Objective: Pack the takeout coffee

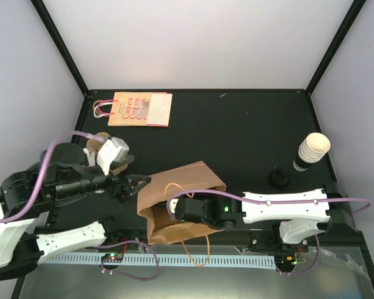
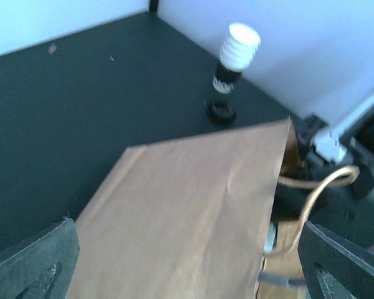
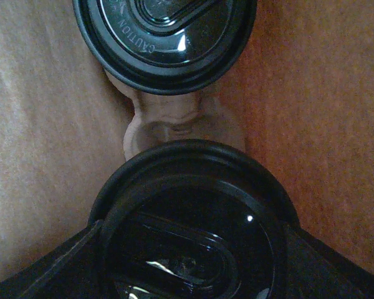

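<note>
Right gripper (image 3: 188,271) is inside the brown paper bag (image 1: 190,180), which lies on the black table (image 1: 237,124); the arm goes in through the bag's mouth. The takeout coffee (image 3: 187,212) sits right between this gripper's fingers, with its round black plastic lid facing the wrist camera. The cup body under the lid is hidden. The jaws are spread wide, one on each side of the lid rim and close against it. Can't tell if they actually squeeze it.

Also in the bag is a second black-lidded cup (image 3: 165,31), just beyond the first and cut off by the top frame edge. A piece of brown moulded pulp tray (image 3: 174,124) shows between the two lids, which cover its pockets. In the top view the bag's paper hides all the contents.

Left gripper (image 2: 190,265) is spread wide and holds nothing. It sits just beside the bag's left side; contact is unclear and the wrist view is blurred.

At the right of the table stands a nested stack of lidless cream cups (image 1: 315,149), with a loose black lid (image 1: 278,179) near it. A printed paper bag (image 1: 137,109) lies flat at the far left.
</note>
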Available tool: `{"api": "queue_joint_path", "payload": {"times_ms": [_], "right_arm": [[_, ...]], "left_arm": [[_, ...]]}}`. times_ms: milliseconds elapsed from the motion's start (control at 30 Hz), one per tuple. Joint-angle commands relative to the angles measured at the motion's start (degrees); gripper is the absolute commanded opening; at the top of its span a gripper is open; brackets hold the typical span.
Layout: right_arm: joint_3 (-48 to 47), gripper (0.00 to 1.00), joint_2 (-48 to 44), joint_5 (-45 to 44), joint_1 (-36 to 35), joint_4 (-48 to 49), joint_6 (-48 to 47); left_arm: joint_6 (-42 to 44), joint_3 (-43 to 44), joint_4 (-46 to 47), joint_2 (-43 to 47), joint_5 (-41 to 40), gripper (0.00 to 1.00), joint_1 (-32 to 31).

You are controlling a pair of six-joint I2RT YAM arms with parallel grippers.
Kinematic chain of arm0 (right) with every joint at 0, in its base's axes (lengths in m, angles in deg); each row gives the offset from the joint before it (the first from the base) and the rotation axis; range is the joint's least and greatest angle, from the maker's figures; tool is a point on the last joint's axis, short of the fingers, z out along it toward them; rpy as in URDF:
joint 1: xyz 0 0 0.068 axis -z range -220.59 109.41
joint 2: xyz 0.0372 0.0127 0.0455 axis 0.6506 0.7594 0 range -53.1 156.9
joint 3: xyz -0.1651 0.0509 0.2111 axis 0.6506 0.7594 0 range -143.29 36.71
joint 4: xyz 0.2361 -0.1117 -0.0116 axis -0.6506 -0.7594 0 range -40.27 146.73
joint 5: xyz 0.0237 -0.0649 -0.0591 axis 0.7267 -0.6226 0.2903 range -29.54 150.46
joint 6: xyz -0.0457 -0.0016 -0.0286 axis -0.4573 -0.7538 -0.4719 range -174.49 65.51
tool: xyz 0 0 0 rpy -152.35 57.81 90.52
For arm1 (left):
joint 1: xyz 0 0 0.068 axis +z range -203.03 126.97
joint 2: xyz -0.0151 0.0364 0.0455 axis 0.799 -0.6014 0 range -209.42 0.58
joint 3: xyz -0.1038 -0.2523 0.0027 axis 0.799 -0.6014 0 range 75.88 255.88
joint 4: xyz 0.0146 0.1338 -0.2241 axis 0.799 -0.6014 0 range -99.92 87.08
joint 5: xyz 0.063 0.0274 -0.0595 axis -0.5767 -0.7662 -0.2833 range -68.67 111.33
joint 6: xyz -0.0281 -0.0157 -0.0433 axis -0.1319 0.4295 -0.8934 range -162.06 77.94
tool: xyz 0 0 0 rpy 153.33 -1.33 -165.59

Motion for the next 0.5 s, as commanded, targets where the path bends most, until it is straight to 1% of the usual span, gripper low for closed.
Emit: {"api": "queue_joint_path", "payload": {"times_ms": [0, 33, 67, 200, 267, 333, 467], "right_arm": [[0.64, 0.48, -1.91, -0.48, -0.15, 1.87, -1.05], [0.72, 0.48, -2.02, -0.36, -0.23, 1.95, -1.18], [0.83, 0.48, -2.16, -0.19, -0.19, 2.10, -1.29], [2.03, 0.48, -3.03, -0.12, -0.91, 3.37, -2.07], [3.14, 0.48, -3.42, -0.24, -1.29, 4.15, -2.41], [4.36, 0.49, -3.92, -0.70, -1.61, 5.48, -2.59], [6.26, 0.49, -4.59, -1.22, -2.53, 7.43, -2.84]], "left_arm": [[-6.34, 6.95, -1.09, -5.70, -8.02, 0.99, 2.93], [-6.22, 7.39, -1.65, -7.21, -8.02, 0.99, 4.72], [-5.77, 7.07, -1.73, -8.37, -6.11, 0.99, 7.54], [-3.17, 1.18, 2.54, -11.85, 6.86, 0.99, 22.15], [-2.37, -2.37, 5.17, -13.93, 11.51, 0.99, 27.03], [-1.60, -5.93, 8.32, -16.45, 15.01, 0.99, 29.88], [-0.55, -10.78, 14.89, -21.59, 19.58, 0.99, 32.69]]}}
